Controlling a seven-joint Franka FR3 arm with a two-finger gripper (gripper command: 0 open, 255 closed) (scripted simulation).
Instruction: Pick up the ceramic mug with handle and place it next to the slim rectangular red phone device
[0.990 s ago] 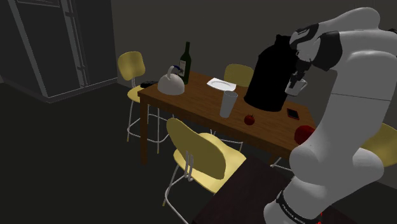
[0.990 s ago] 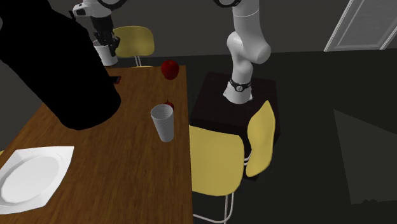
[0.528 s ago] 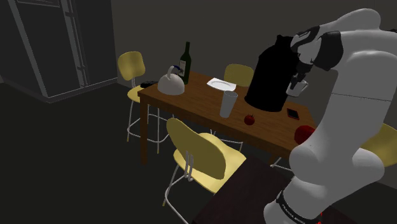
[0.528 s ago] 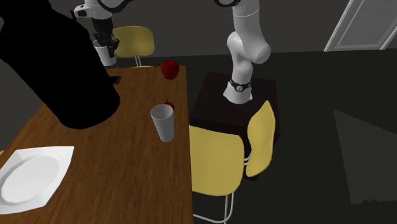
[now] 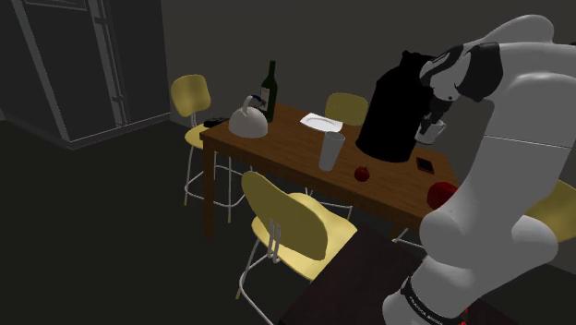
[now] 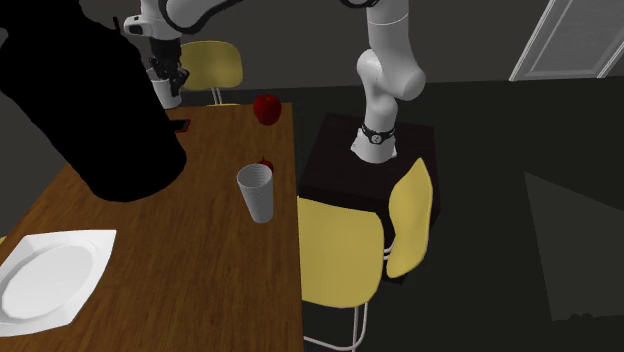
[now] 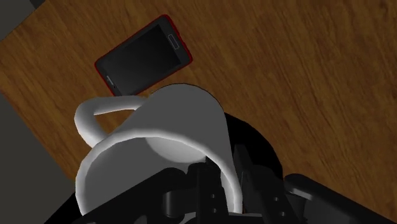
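My gripper (image 7: 219, 191) is shut on the rim of a white mug (image 7: 153, 146) with a looped handle, one finger inside the wall and one outside. The mug hangs above the brown wooden table (image 7: 305, 76). Just past its handle a slim black-screened phone with a red edge (image 7: 143, 54) lies flat near the table's edge. In the shoulder view the mug (image 5: 430, 129) hangs under the gripper (image 5: 435, 114), a little above the phone (image 5: 425, 164). In the second exterior view the mug (image 6: 167, 93) is over the table's far end, close to the phone (image 6: 182, 125).
A large black jug (image 5: 392, 106) stands right beside the held mug. A grey cup (image 5: 330, 150), a small red apple (image 5: 363, 173) and a bigger one (image 5: 443, 194) are near the table's front edge. A plate (image 5: 321, 122), kettle (image 5: 247, 120) and bottle (image 5: 270, 90) stand farther off; yellow chairs surround the table.
The wrist has turned and shifted slightly with the mug still clasped. The mug stays above the table beside the phone; the large black jug has also moved slightly.
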